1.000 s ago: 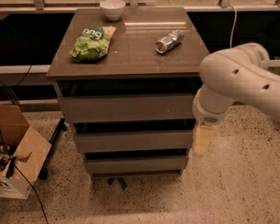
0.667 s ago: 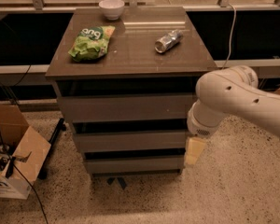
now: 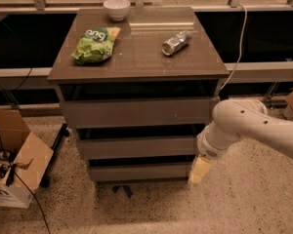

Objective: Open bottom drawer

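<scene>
In the camera view we see our gripper (image 3: 200, 170) hanging low just beside the right edge of the bottom drawer (image 3: 139, 171), lowest in the cabinet (image 3: 136, 62); its spread we cannot tell, and speckled floor (image 3: 234, 204) stretches rightward and frontward.

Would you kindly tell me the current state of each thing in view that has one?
bottom drawer: closed.
middle drawer: closed.
top drawer: closed.
gripper: low, at the bottom drawer's right end.
can: lying on its side.
bowl: upright.
chip bag: lying flat.
cardboard box: flaps open.
</scene>
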### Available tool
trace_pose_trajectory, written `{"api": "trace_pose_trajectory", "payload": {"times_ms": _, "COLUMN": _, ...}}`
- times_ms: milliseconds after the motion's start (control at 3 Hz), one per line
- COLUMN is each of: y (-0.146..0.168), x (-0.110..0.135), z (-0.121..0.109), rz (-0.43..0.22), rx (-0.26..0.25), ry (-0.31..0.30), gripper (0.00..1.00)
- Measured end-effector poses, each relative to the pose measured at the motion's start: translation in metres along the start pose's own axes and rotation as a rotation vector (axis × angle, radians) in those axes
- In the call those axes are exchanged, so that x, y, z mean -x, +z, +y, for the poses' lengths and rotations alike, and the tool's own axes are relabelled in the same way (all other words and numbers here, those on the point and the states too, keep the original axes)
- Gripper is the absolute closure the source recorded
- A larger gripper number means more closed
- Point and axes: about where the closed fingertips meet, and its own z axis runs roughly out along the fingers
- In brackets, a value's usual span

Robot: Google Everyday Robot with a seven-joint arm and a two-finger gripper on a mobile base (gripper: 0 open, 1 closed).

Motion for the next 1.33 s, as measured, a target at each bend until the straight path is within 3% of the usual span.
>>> {"api": "trace_pose_trajectory", "payload": {"times_ms": 333, "y": 0.039, "x": -0.018, "z": -0.011, "rz": -0.013, "rx": 0.060, "ry": 0.051, "gripper": 0.00}}
{"api": "trace_pose_trajectory", "payload": {"times_ms": 1000, "y": 0.048, "x": -0.020, "z": -0.009, "rz": -0.013, "rx": 0.074, "ry": 0.055, "gripper": 0.00}}
{"api": "trace_pose_trajectory", "payload": {"times_ms": 1333, "y": 0.080, "x": -0.002, "z": -0.015, "rz": -0.073, "rx": 0.079, "ry": -0.013, "gripper": 0.00}}
